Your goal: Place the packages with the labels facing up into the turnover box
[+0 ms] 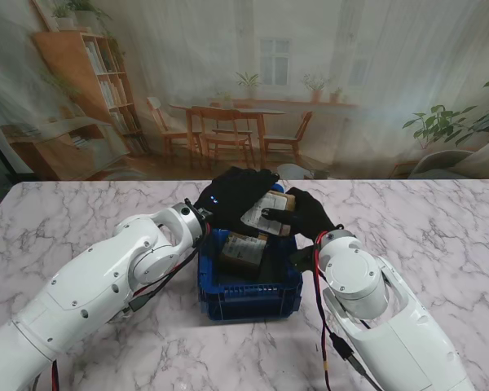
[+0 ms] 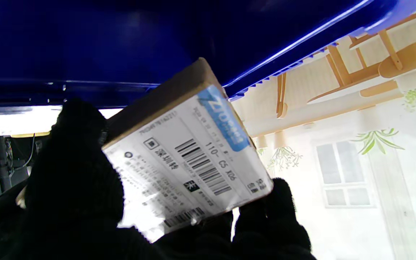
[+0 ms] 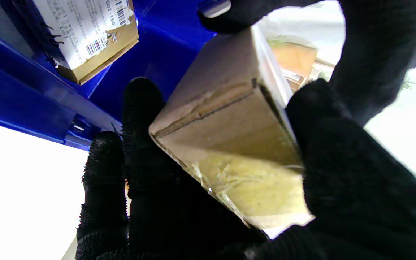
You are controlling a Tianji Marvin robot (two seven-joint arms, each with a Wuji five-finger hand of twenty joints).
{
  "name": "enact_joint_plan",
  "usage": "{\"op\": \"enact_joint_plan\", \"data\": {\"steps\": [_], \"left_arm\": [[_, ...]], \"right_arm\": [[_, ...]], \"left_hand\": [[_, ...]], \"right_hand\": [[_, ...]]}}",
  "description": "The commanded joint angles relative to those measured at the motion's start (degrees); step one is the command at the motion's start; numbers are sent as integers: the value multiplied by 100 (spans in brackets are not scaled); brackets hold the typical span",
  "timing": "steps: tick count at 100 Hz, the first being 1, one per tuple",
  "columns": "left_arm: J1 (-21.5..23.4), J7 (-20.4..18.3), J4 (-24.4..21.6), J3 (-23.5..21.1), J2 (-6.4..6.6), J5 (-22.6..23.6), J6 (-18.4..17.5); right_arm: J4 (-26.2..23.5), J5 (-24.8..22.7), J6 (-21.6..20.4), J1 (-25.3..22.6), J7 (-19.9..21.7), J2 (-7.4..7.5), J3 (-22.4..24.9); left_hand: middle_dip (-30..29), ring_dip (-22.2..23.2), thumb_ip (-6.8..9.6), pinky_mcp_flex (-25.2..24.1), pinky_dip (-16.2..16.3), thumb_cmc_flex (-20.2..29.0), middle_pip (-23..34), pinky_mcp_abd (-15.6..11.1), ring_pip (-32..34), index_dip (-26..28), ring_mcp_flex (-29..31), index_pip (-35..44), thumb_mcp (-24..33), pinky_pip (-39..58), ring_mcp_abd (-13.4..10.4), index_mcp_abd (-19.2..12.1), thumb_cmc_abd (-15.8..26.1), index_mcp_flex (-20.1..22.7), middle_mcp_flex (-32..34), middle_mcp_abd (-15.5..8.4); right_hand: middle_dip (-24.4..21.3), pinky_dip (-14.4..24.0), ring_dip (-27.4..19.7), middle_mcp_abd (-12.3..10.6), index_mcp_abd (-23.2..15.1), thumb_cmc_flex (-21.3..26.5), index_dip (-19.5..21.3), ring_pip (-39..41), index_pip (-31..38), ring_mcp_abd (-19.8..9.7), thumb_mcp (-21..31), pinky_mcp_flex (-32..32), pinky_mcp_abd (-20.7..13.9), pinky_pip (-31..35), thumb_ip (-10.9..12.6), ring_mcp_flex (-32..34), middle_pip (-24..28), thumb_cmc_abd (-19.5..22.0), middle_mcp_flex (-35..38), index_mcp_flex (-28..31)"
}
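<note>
Both my gloved hands are gripping one package above the far end of the blue turnover box, left hand clasping its labelled face, right hand cupping its brown side, another package lying inside

In the stand view, the black-gloved left hand and black-gloved right hand hid most of the brown cardboard package with a white label between them. Toward six o'clock of it, a second brown cardboard package inside the blue plastic turnover box lay in shadow, its label unreadable. Small label print was blurred in the left wrist view.
</note>
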Motion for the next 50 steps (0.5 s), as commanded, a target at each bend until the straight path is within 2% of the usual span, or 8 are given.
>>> {"op": "enact_joint_plan", "data": {"steps": [1, 12, 16, 22, 31, 39, 50], "left_arm": [[-31, -89, 122, 38, 21, 94, 61], [-42, -23, 165, 60, 27, 170, 116], [-48, -8, 181, 67, 26, 172, 123], [-68, 118, 239, 101, 17, 198, 150], [-70, 308, 298, 120, -15, 160, 180], [-42, 328, 282, 86, -35, 72, 162], [17, 227, 206, 10, -46, -58, 112]], "right_arm": [[-153, 69, 33, -17, 25, -63, -17], [-206, 131, 97, -37, 28, -68, 4], [-219, 131, 105, -43, 34, -65, 7], [-233, 125, 118, -47, 52, -59, 12], [-253, 137, 152, -53, 83, -53, 18], [-259, 143, 185, -52, 101, -51, 16], [-247, 120, 221, -43, 141, -40, 16]], "left_hand": [[-71, -110, -113, -120, 48, 354, -230, -63, -164, -254, -216, -135, 70, 72, 214, -145, 254, 146, -173, 137], [42, -129, -124, -70, 70, 538, -162, -78, -113, -125, -171, 7, 107, 121, 204, -61, 283, 149, -133, 128], [165, -114, -93, -20, 95, 716, -30, -99, -39, 175, -107, 183, 159, 174, 173, -75, 355, 103, -89, 78], [359, 4, -23, 83, 160, 1098, 262, -136, 116, 1015, 32, 462, 277, 305, 110, -129, 569, 17, -14, -27], [709, 274, 95, 329, 296, 1542, 1026, -205, 391, 2022, 385, 977, 647, 590, -31, -300, 841, 27, 143, -265], [787, 465, 133, 667, 398, 1716, 1659, -247, 592, 2452, 871, 1472, 1042, 824, -155, -498, 964, 170, 533, -485], [809, 685, 114, 1070, 516, 1789, 2080, -282, 786, 2744, 1443, 2393, 1593, 1074, -268, -767, 1012, 358, 1148, -735]], "right_hand": [[201, 18, 33, -862, -1122, 1273, -2, 339, 336, -371, 1241, -23, 109, -9, 406, 341, 747, 868, 649, 174], [197, 12, 30, -854, -1086, 1277, -15, 336, 332, -364, 1259, -2, 119, -17, 404, 355, 746, 863, 660, 182], [196, 10, 30, -851, -1085, 1275, -17, 337, 333, -365, 1263, 9, 125, -19, 402, 365, 746, 861, 665, 182], [195, 8, 27, -846, -1065, 1276, -28, 333, 326, -365, 1271, 20, 131, -22, 400, 371, 744, 861, 671, 184], [195, 5, 23, -849, -1047, 1277, -42, 325, 316, -339, 1278, 22, 132, -25, 397, 378, 742, 865, 676, 180], [194, 2, 21, -838, -1011, 1270, -74, 318, 279, -335, 1274, 30, 144, -26, 392, 375, 736, 876, 676, 163], [193, 22, 18, -822, -851, 1277, -251, 297, 73, -303, 1232, 67, 102, 29, 390, 333, 705, 929, 611, 16]]}}
